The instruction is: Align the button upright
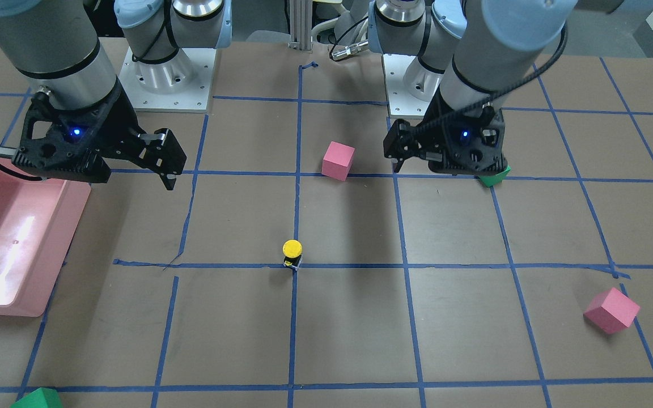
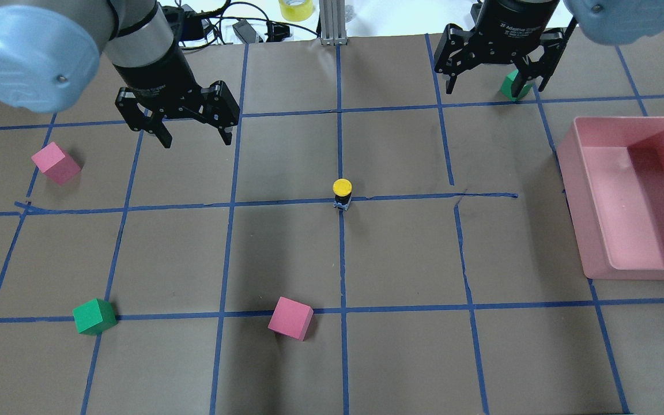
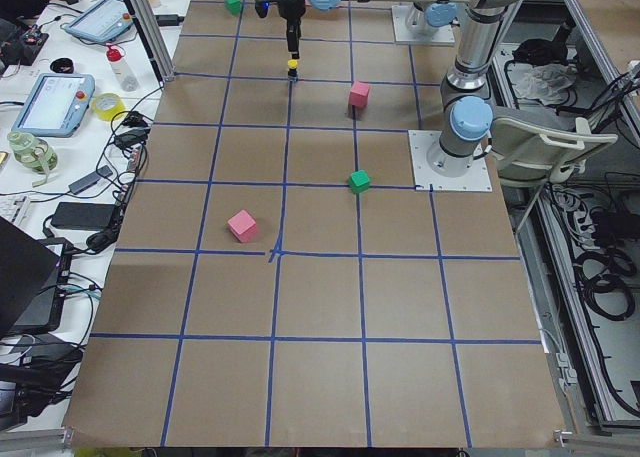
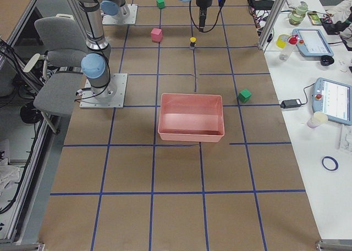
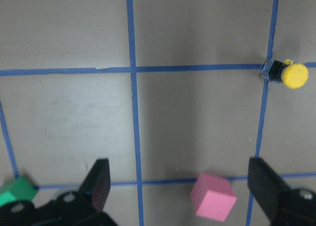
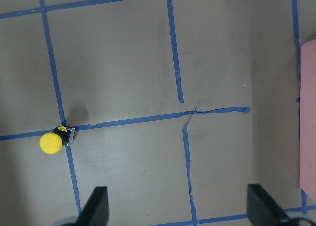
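1. Because a round cap tops a thin black neck and a blocky grey base, the tiny yellow-capped push-button switch (image 2: 342,193) looks light, rigid and top-heavy; it appears to stand cap-up on a blue tape crossing near the middle of the brown paper-covered table (image 2: 401,357), well apart from every edge
2. Best hold, I judge, is across the flat sides of the base, since the smooth domed cap would likely slip between the fingers and a nudge there could tip it
3. Left black two-finger tool (image 2: 196,140) and right black two-finger tool (image 2: 493,86) both hang raised, spread wide and holding nothing
4. Nearest neighbour is a pink foam cube (image 2: 290,318), well apart toward the robot-side edge; a pink plastic bin (image 2: 643,274) sits by the right edge, so approach room looks generous on all sides
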You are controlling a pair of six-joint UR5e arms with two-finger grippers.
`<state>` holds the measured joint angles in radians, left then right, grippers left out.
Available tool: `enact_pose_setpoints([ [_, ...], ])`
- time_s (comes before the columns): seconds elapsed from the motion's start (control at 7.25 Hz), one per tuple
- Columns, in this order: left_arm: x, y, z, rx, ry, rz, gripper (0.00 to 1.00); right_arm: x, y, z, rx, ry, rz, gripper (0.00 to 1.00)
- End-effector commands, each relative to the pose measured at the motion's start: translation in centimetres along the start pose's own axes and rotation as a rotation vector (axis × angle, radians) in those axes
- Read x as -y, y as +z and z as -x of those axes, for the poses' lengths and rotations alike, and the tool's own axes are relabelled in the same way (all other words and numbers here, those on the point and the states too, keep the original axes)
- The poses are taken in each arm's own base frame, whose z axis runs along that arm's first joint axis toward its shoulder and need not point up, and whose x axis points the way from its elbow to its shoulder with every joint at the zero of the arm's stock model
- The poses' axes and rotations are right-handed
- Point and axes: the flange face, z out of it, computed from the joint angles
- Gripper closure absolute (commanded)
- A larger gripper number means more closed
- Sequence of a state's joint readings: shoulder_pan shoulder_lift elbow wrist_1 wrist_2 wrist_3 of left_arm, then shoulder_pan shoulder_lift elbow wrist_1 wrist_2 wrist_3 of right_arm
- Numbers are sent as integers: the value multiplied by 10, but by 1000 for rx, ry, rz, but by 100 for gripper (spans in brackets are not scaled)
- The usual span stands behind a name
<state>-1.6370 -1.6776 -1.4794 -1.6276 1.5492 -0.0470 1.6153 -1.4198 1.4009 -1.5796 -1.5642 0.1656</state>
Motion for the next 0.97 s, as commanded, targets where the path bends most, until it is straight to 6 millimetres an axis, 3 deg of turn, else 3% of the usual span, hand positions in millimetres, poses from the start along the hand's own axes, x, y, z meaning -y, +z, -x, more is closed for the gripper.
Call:
enact_pose_setpoints([
  [0.0, -3, -16, 0, 8, 12, -113, 0, 0, 1, 0, 1, 0, 2, 0],
  [0.41, -16, -18, 1, 9, 12, -177, 0, 0, 2, 0, -1, 0, 2, 0],
  [0.83, -17, -16, 3, 6, 10, -180, 0, 0, 2, 0, -1, 0, 0, 0],
])
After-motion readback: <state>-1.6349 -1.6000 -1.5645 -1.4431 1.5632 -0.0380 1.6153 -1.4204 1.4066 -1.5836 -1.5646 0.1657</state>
